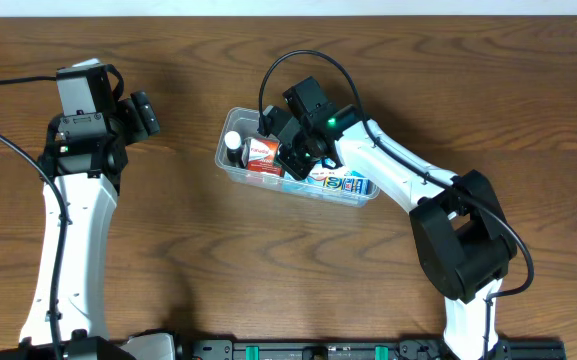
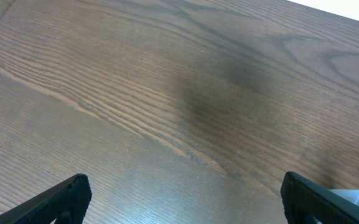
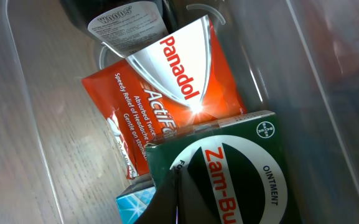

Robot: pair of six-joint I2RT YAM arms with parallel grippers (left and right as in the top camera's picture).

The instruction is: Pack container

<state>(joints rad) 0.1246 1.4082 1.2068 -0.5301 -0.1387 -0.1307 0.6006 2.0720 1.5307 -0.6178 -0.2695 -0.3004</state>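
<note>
The container (image 1: 288, 190) is sitting on the worktop (image 1: 168, 240), a little right of centre. It is already carrying a bottle (image 1: 233, 145), a red Panadol box (image 1: 261, 153), a green box (image 3: 235, 158) and a blue box (image 1: 346, 183).

The right pincer (image 1: 294, 158) is hanging right over it, jaws pressed together and pinching nothing I can make out. In the wrist view its dark tip (image 3: 177, 183) is pointing down at the green box. I cannot tell whether it is touching the lid or hovering just above.

Here is what I am worrying about. That green box is lying askew, overlapping the Panadol box (image 3: 167, 106) and the blue box (image 3: 134, 204), so it is not resting flat. A push from the closed tip could be tipping it up on one edge or skating it across the glossy red card. The bottle (image 3: 124, 22) is filling the far end, so the stack has little room to settle.

The tub is light, clear plastic, and nothing is bracing it. The left pincer (image 1: 144, 113) is well apart at the left, jaws spread wide over bare wood (image 2: 185, 93). A hard or off-centre press could be sliding the whole container along the worktop or rocking it on its rim.

The exit is looking risky too. The tip is low between the walls (image 3: 303, 74), and a slanted pull could be snagging the rim or dragging a box out.
</note>
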